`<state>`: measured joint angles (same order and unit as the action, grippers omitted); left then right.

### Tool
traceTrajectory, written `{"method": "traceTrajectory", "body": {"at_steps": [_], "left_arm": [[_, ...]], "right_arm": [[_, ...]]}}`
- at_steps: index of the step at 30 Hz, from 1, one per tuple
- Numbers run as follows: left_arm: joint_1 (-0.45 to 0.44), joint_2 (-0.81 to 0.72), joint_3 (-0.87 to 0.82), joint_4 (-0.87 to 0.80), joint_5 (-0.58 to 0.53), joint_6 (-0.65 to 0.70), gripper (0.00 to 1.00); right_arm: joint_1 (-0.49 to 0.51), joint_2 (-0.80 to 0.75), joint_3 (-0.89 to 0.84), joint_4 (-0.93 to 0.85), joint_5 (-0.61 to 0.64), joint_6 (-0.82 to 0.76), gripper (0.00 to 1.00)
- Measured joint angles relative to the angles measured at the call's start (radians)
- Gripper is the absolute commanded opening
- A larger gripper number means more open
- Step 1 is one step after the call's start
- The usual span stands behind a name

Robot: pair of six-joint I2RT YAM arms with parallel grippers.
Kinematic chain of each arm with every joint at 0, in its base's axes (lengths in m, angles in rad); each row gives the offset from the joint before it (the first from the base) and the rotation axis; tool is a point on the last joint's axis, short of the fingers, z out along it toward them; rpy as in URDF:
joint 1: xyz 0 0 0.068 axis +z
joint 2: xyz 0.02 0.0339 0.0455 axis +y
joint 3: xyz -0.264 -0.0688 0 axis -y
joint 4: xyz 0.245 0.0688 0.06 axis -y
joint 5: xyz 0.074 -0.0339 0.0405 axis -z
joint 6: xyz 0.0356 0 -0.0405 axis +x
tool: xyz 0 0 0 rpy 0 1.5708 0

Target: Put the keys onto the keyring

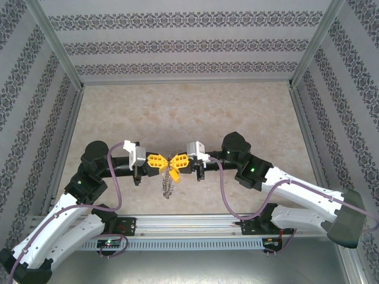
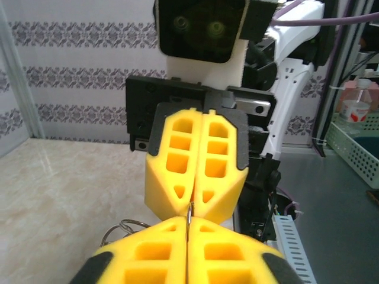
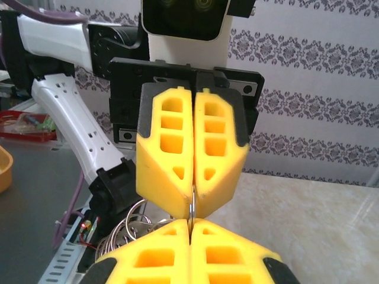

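Over the middle of the table my two yellow-fingered grippers meet tip to tip. The left gripper (image 1: 164,161) (image 2: 188,221) and the right gripper (image 1: 174,161) (image 3: 190,222) are both shut on the thin edge of one silvery loop of the keyring (image 2: 189,213) (image 3: 191,207). The rest of the keyring (image 1: 167,188) dangles below the fingertips as a bunch of metal loops (image 3: 125,229). A small yellow-orange key (image 1: 174,174) hangs just under the right fingertips, next to the loops. No red tag is visible.
The beige tabletop (image 1: 189,112) lies open behind the grippers, enclosed by patterned walls. A metal rail with cable ducts (image 1: 189,228) runs along the near edge. Purple cables (image 1: 222,189) loop from both arms.
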<state>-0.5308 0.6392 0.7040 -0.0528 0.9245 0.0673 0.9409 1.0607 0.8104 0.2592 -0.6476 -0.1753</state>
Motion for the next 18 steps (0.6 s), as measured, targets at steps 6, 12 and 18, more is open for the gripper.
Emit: {"method": "traceTrajectory", "body": {"at_steps": [6,12,18], "left_arm": [[0.0,0.032,0.128,-0.158,-0.157,0.028,0.4],[-0.002,0.08,0.237,-0.302,-0.23,0.087,0.43],[-0.035,0.098,0.24,-0.381,-0.249,0.145,0.45]], "right_arm": [[0.0,-0.016,0.064,-0.212,0.142,-0.109,0.0],[0.0,-0.016,0.134,-0.377,0.264,-0.195,0.0],[0.025,-0.006,0.182,-0.499,0.327,-0.245,0.0]]}}
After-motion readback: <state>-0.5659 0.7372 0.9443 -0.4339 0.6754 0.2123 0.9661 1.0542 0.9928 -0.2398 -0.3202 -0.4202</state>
